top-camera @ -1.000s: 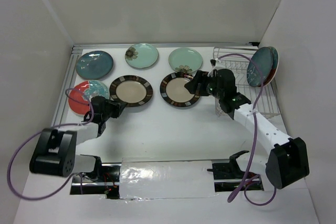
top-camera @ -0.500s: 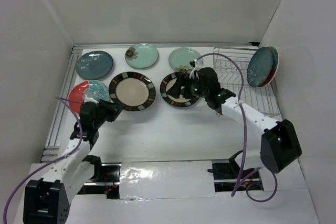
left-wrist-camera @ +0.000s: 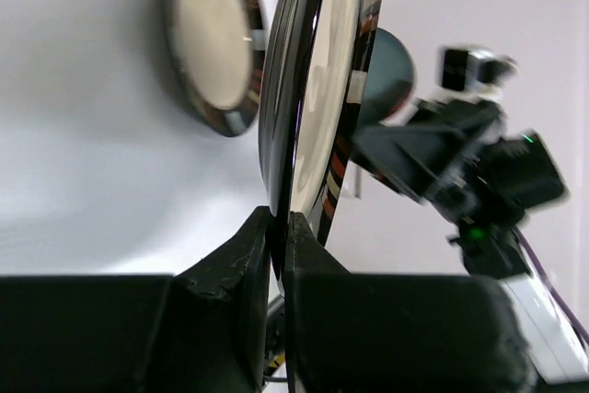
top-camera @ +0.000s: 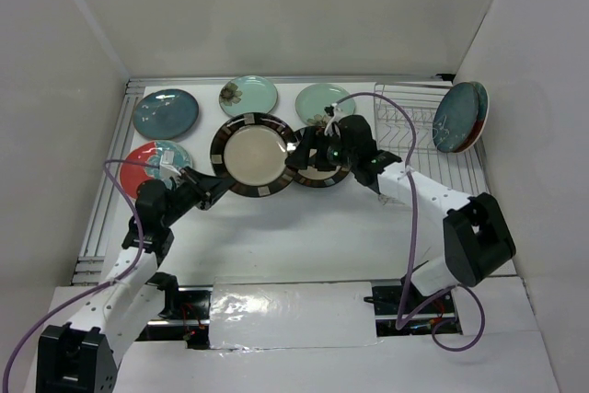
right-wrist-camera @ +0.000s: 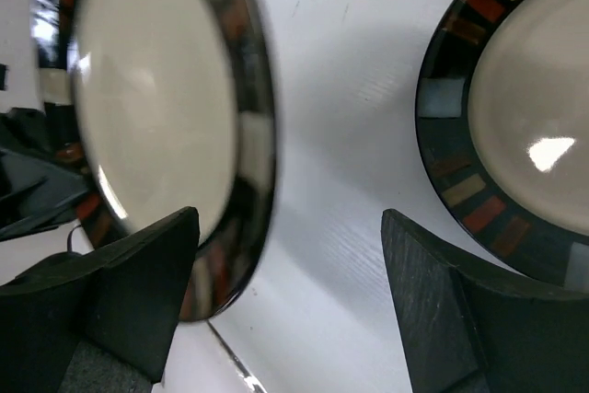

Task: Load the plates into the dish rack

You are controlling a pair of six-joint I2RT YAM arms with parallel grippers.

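My left gripper (top-camera: 210, 191) is shut on the near rim of a cream plate with a dark striped rim (top-camera: 255, 154) and holds it lifted and tilted; the left wrist view shows it edge-on (left-wrist-camera: 317, 89) between my fingers (left-wrist-camera: 248, 246). My right gripper (top-camera: 300, 156) is open, its jaws straddling the gap between the held plate (right-wrist-camera: 156, 117) and a second striped plate (right-wrist-camera: 534, 135) lying flat on the table (top-camera: 324, 172). The wire dish rack (top-camera: 419, 149) at the right holds a teal and a red plate upright (top-camera: 458, 117).
A dark teal plate (top-camera: 166, 112), two mint plates (top-camera: 248, 97) (top-camera: 324, 101) and a red plate with teal flowers (top-camera: 147, 167) lie flat at the back and left. White walls enclose the table. A purple cable (top-camera: 405, 117) arches over the rack.
My left gripper has lifted the left striped plate off the table and tilted it up toward the right. My right arm has moved slightly left to the plate's right edge.
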